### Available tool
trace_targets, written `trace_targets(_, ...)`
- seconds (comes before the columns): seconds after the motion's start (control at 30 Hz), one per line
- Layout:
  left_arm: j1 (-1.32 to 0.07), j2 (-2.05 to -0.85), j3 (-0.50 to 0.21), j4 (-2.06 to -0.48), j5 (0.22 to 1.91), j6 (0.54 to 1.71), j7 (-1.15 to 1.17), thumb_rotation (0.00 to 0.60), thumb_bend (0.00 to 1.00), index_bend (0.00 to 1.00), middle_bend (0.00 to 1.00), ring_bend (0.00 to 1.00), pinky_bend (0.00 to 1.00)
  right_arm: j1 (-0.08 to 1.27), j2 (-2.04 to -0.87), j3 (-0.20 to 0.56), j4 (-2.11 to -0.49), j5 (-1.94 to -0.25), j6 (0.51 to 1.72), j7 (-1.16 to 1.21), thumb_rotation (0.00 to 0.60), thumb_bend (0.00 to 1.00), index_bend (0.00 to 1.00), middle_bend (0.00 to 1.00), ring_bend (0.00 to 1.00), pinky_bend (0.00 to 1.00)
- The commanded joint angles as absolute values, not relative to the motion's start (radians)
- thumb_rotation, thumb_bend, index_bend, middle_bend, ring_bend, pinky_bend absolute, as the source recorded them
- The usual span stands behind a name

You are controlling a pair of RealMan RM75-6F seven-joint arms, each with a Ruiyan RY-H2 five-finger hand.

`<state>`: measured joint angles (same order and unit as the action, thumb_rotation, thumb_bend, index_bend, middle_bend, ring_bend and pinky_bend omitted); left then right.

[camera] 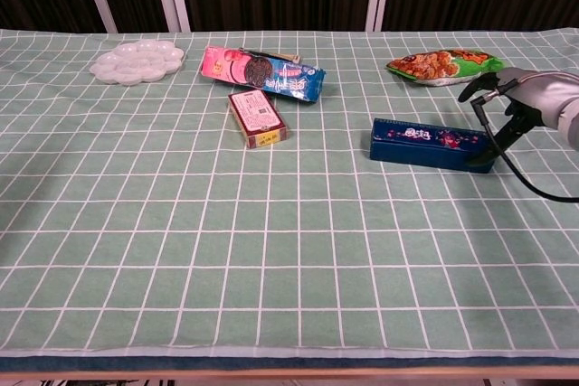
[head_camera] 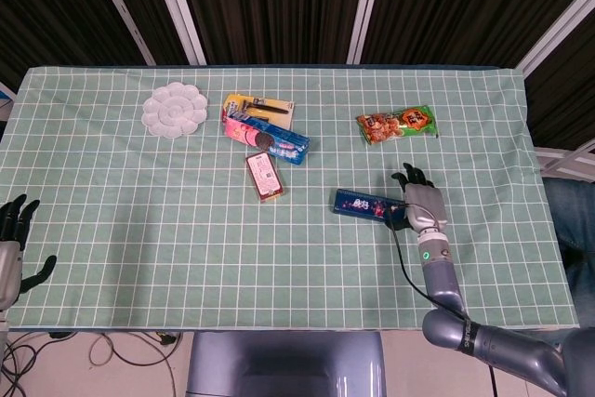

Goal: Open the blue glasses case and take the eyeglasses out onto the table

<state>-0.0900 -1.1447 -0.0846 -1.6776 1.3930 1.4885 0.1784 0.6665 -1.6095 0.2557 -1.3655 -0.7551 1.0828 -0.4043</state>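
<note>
The blue glasses case (head_camera: 367, 205) (camera: 429, 144) lies closed on the green checked cloth, right of centre. My right hand (head_camera: 419, 204) (camera: 518, 107) sits at the case's right end, fingers spread over it and the thumb against that end. It holds nothing that I can see. My left hand (head_camera: 13, 248) hangs off the table's left front corner, fingers apart and empty. The eyeglasses are hidden inside the case.
A snack bag (head_camera: 397, 125) (camera: 443, 66) lies behind the right hand. A biscuit pack (head_camera: 268, 138) (camera: 262, 74), a small red box (head_camera: 264, 176) (camera: 258, 117), a yellow card (head_camera: 259, 105) and a white palette (head_camera: 175, 110) (camera: 136, 61) lie to the left.
</note>
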Motion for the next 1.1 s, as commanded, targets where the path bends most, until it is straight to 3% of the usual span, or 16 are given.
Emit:
trace_targets(0.03, -0.09, -1.144, -0.085, -1.677, 1.392, 1.489, 0.178, 0.6, 0.27, 0.06, 0.0, 0.0, 0.0, 0.666, -1.611, 0.258, -1.358, -0.755, 1.081, -0.407, 0.6, 0.13, 0.21, 0.06, 0.05, 0.21)
trace_targets(1.1, -0.086, -1.147, -0.089, -1.672, 1.395, 1.502, 0.171, 0.6, 0.27, 0.05, 0.0, 0.0, 0.0, 0.672, -1.601, 0.281, -1.345, -0.743, 1.05, -0.435, 0.6, 0.15, 0.22, 0.06, 0.05, 0.21)
